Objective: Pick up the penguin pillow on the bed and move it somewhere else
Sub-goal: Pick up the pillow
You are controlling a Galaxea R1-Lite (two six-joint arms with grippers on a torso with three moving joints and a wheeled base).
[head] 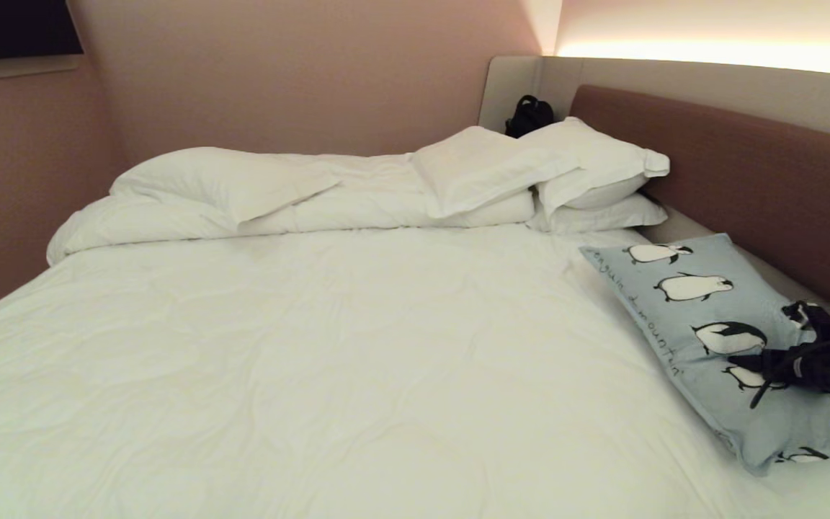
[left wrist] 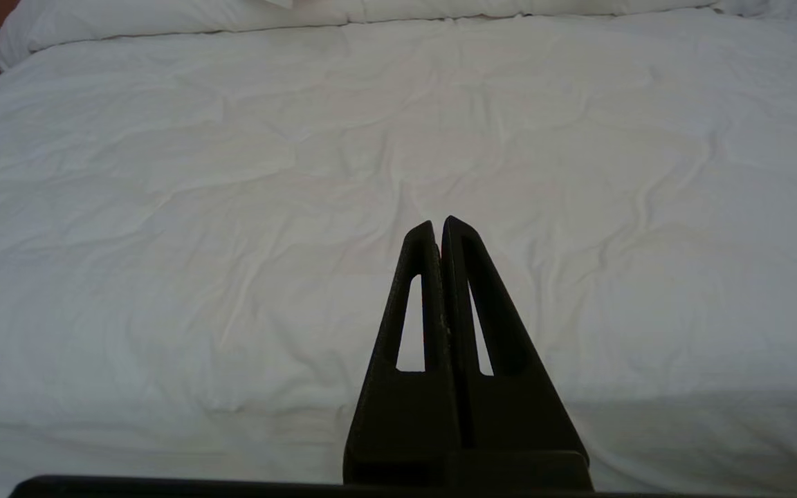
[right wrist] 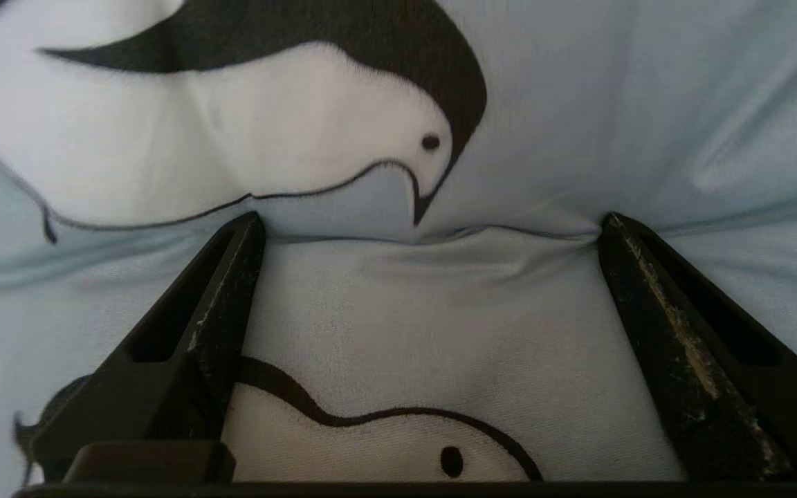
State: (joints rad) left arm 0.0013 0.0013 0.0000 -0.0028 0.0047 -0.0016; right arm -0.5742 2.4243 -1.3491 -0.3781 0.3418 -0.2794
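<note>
where the penguin pillow (head: 703, 324) lies at the right edge of the bed (head: 328, 346), lower right of the frame, the right pincer (right wrist: 429, 225) presses into its fabric, spread wide; the left pincer (left wrist: 438, 228) is pressed closed.

The large bed with white duvet and brown padded headboard (head: 314, 346) is filling the scene, its headboard running along its right side. The light blue-grey rectangular fabric penguin pillow (head: 703, 317) is lying at the bed's right edge, just beside the headboard. The black right gripper (head: 761, 364) is pressing down on the near half of that pillow, jaws spread wide, both tips denting the fabric. Plain white fabric pillows (head: 566, 173) are sitting stacked at the bed's far right corner, well behind the penguin pillow. The black left gripper (left wrist: 438, 232) is hanging over the bed's near edge.
</note>
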